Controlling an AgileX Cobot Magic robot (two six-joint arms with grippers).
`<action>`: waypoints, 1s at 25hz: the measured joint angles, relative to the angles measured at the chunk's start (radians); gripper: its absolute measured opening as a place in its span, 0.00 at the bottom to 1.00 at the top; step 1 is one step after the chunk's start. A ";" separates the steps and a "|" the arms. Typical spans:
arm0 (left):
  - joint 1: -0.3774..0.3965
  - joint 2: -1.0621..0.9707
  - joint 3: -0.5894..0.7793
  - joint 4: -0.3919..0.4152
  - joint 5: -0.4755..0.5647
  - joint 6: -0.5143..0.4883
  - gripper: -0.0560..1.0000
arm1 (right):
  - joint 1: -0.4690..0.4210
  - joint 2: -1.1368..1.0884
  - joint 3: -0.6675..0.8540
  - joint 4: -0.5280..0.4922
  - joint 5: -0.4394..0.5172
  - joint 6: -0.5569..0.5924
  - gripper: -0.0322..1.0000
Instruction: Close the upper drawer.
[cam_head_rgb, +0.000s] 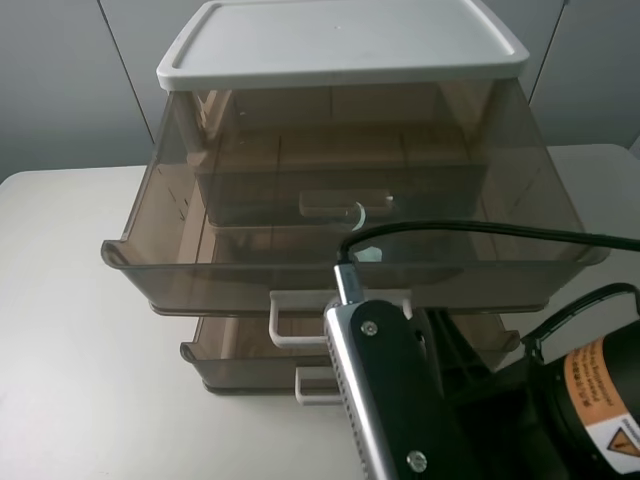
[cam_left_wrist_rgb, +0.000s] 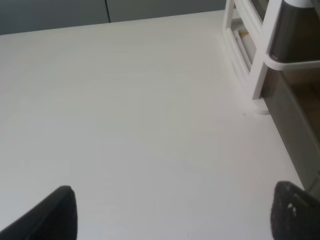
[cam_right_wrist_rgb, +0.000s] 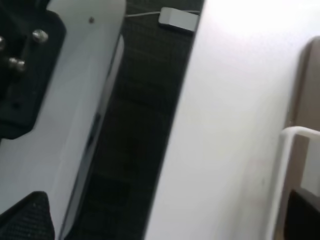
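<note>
The upper drawer (cam_head_rgb: 200, 265) is smoky-brown and translucent, pulled far out of the white-topped drawer unit (cam_head_rgb: 340, 40). Its white loop handle (cam_head_rgb: 290, 335) hangs at the front wall's middle. My right arm (cam_head_rgb: 390, 400) stands just in front of that handle; its gripper is hidden under the wrist in the high view. In the right wrist view the right gripper (cam_right_wrist_rgb: 165, 220) is open wide, with a white handle bar (cam_right_wrist_rgb: 280, 175) next to one fingertip (cam_right_wrist_rgb: 305, 215); nothing is held. My left gripper (cam_left_wrist_rgb: 177, 215) is open and empty over the bare table, left of the unit's side (cam_left_wrist_rgb: 262, 55).
One shallower brown drawer sits below the upper one, slightly open, with a small white handle (cam_head_rgb: 315, 385). The white table (cam_head_rgb: 70, 330) extends left. The right wrist view shows the table edge (cam_right_wrist_rgb: 175, 125) and dark floor (cam_right_wrist_rgb: 140, 100).
</note>
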 joint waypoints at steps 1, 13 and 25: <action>0.000 0.000 0.000 0.000 0.000 0.000 0.75 | 0.000 0.000 0.000 -0.030 -0.018 0.018 0.71; 0.000 0.000 0.000 0.000 0.000 0.000 0.75 | 0.001 0.000 0.007 -0.271 -0.036 0.139 0.71; 0.000 0.000 0.000 0.000 0.000 0.000 0.75 | 0.002 0.000 0.007 -0.342 -0.062 0.210 0.71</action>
